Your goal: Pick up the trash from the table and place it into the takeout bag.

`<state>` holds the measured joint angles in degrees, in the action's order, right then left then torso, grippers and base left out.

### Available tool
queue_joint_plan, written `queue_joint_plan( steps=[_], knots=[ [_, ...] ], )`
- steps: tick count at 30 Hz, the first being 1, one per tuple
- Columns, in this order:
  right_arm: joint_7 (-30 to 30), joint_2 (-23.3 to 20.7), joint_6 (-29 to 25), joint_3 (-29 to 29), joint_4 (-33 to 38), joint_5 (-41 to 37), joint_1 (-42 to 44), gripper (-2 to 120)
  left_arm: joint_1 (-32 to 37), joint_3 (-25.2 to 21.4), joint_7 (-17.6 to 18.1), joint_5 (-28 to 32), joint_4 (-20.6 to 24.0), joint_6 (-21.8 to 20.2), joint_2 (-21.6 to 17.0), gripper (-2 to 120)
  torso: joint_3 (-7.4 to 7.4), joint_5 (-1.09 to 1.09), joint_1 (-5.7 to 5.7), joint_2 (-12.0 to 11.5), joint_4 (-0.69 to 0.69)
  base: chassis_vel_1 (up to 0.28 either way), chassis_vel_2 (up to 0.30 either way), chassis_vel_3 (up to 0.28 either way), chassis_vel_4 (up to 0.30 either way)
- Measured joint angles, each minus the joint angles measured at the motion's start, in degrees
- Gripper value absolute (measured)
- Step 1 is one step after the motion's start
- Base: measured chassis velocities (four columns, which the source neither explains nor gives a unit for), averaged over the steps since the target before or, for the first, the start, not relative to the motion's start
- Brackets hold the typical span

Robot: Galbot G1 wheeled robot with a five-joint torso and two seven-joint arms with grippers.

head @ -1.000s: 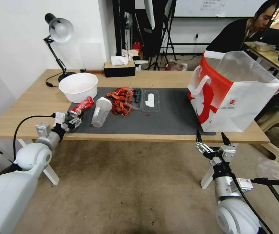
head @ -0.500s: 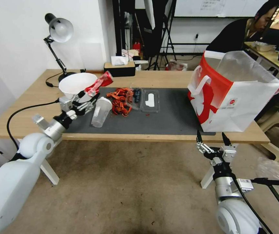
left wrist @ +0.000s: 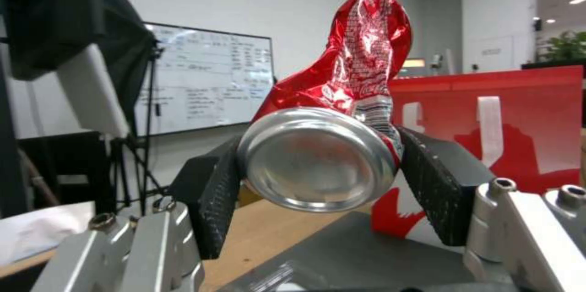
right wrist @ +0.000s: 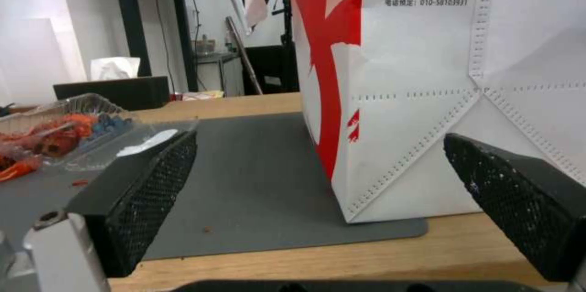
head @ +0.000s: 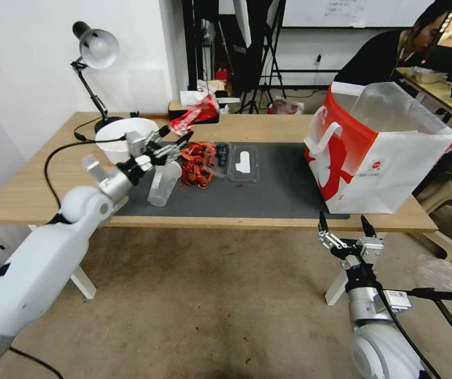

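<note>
While raised above the left end of the table (head: 268, 126), left gripper (head: 176, 143) clamped on the crushed red can (head: 193, 118), both black pads squeezing the can's silver base (left wrist: 316, 159) and the crumpled red body jutting up toward the back wall. Just below and right of that grip, a clear lidded shaker cup (head: 163, 180) lying tilted on the dark grey mat (head: 278, 192), then a heap of orange-red scraps (head: 194, 162) beside an opened clear plastic tray (head: 239, 162). Behind the gripper, a white bowl (head: 112, 145) near a desk lamp (head: 95, 50). Farther right, the takeout bag (head: 381, 158) upright on the mat's right end, clear liner gaping, well apart from the held can. Lower right, below the table edge, right gripper (head: 345, 227) idle with pads spread wide and nothing between them, aimed at the bag's lower corner (right wrist: 366, 200).

Judged barely begun on this evidence: can lifted but not yet bagged, shaker cup and scraps waiting on the mat, bag contents impossible to make out.

Light-wood tabletop, white wall at left, tripods and a whiteboard behind, tissue box (head: 193, 108) at the far edge.
</note>
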<state>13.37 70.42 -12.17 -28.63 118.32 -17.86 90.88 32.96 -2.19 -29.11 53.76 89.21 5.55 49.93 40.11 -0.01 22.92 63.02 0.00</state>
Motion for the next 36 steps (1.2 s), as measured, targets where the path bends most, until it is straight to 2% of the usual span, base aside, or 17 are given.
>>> queue_joint_plan(
  steps=[6,9,17,20,22,24,25,27,35,36],
  knots=[
    [0.03,0.02,0.01,0.0,0.0,0.05,-0.1,100,-5.72,4.89,0.13,0.75,-2.36,-0.03,1.01,60,0.0,0.02,0.0,0.0,0.0,0.0,0.0,0.0,0.0],
    [0.05,-0.08,0.04,0.01,-0.01,0.13,-0.27,100,-12.16,9.09,0.07,0.98,-5.18,-0.05,2.81,60,0.0,0.02,0.0,0.0,0.01,0.0,0.0,0.0,0.0],
    [0.09,-0.14,0.07,0.0,-0.12,0.21,-0.4,100,-20.41,14.46,0.08,1.59,-8.43,-0.22,6.43,60,0.0,0.02,0.0,0.01,0.01,0.0,0.0,0.0,0.0],
    [0.13,-0.02,0.09,-0.01,-0.28,0.33,-0.53,100,-26.36,19.98,0.18,2.05,-11.53,-0.29,10.47,60,0.0,0.02,0.0,0.01,0.01,0.0,0.0,0.0,0.0],
    [0.13,0.04,0.09,0.0,-0.29,0.36,-0.54,100,-27.61,21.22,0.19,2.14,-12.2,-0.29,11.5,60,0.0,0.01,0.0,0.01,0.0,0.0,0.0,0.0,0.0],
    [0.2,0.24,0.09,-0.1,-0.3,0.47,-0.52,100,-30.33,24.05,0.22,2.37,-14.1,-0.28,14.2,60,0.0,0.03,0.0,0.01,0.01,0.0,0.0,0.0,0.0],
    [0.2,0.24,0.09,-0.1,-0.3,0.47,-0.52,100,-30.33,24.05,0.22,2.37,-14.1,-0.28,14.2,60,0.0,0.03,0.0,0.01,0.01,0.0,0.0,0.0,0.0],
    [0.29,0.49,0.07,-0.25,-0.3,0.69,-0.42,100,-33.26,26.56,0.16,2.4,-16.62,-0.25,17.64,60,0.0,0.03,0.01,0.01,-0.05,0.0,0.0,0.0,0.0],
    [0.36,0.66,0.05,-0.27,-0.34,0.92,-0.84,100,-39.09,31.06,0.04,1.65,-23.58,0.02,25.52,60,0.0,0.02,0.01,0.0,0.01,0.0,0.0,0.0,0.0],
    [0.36,0.66,0.05,-0.27,-0.34,0.92,-0.84,100,-39.09,31.06,0.04,1.65,-23.58,0.02,25.52,60,0.0,0.02,0.01,0.0,0.01,0.0,0.0,0.0,0.0]
  ],
)
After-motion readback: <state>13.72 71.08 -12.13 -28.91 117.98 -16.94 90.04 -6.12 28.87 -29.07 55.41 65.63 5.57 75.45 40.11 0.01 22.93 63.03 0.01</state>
